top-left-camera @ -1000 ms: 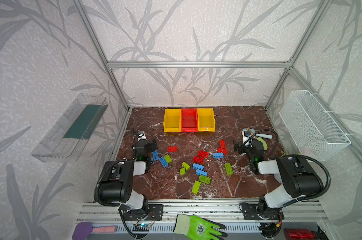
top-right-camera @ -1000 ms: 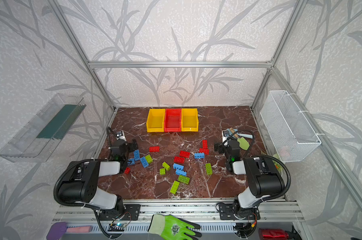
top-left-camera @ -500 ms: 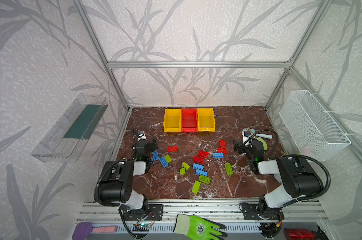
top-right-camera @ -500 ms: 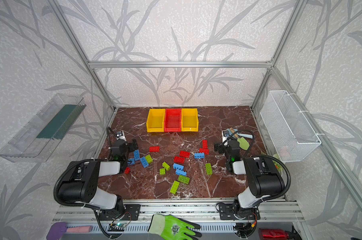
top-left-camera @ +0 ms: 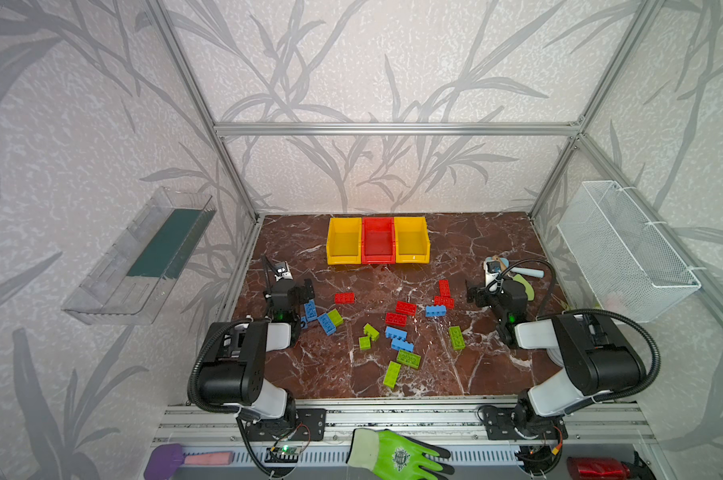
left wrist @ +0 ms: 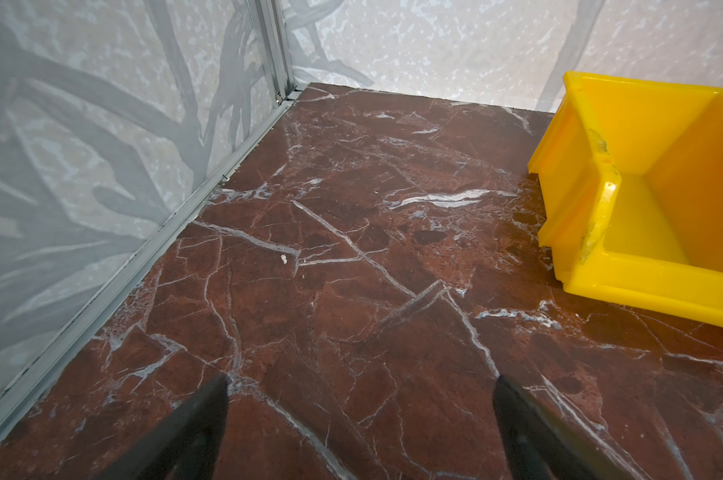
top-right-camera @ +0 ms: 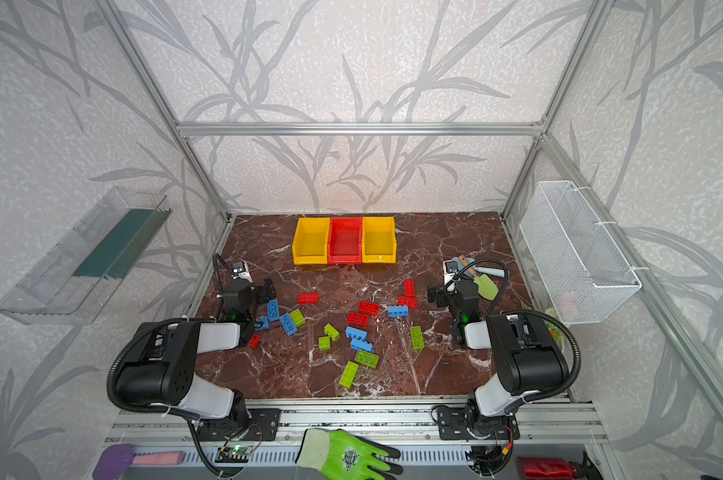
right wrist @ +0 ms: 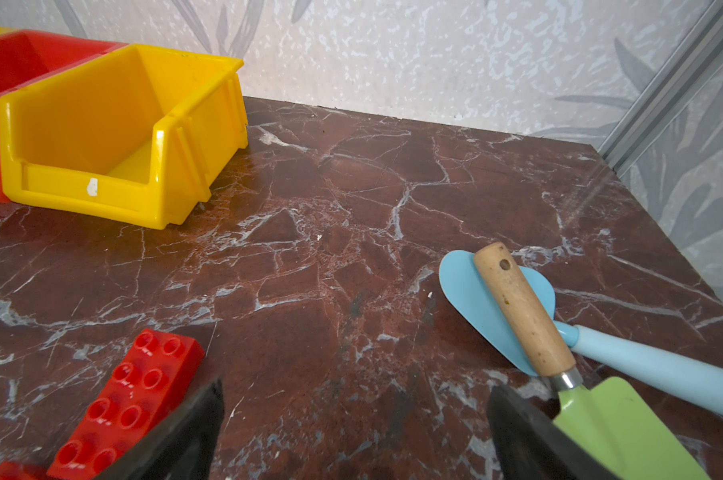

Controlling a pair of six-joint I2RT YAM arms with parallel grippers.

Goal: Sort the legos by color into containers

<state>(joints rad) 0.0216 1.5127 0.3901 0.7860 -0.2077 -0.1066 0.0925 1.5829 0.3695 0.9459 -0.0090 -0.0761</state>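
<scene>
Nothing has shifted in the last second. The left gripper and the right gripper sit low over the marble table as before, each with its fingers spread wide apart and only bare marble between them. The legos lie scattered on the table between the two arms, in the same spots, well in front of the containers, which stand in a yellow, red, yellow row at the back.
</scene>
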